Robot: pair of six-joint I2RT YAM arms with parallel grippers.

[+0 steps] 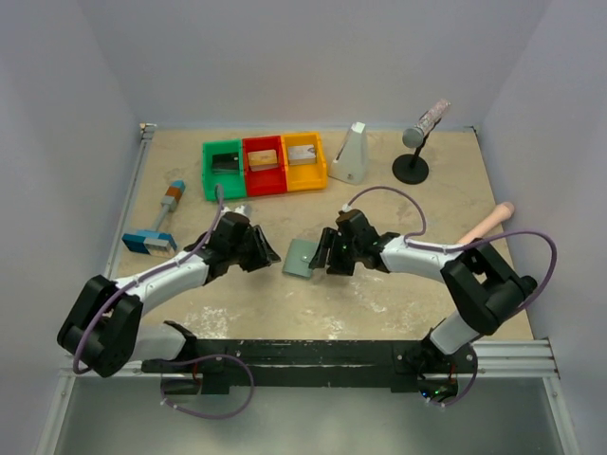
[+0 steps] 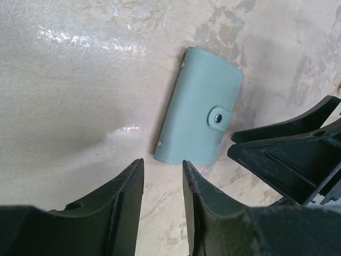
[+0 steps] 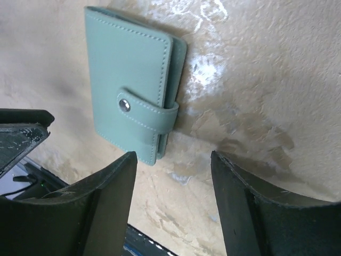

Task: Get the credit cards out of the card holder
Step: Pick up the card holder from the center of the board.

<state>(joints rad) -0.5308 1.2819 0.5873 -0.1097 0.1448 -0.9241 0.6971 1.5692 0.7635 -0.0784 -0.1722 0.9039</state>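
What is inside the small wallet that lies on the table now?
Nothing inside can be seen. The wallet lies closed on the table, with its tab snapped shut. Only the outer cover shows; the pockets and whatever they hold are covered.

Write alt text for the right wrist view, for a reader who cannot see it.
A closed blue-grey card holder, its snap tab fastened, lies flat on a mottled beige table. In the foreground the two dark fingers of the right gripper stand apart with nothing between them, close to the holder's lower edge.
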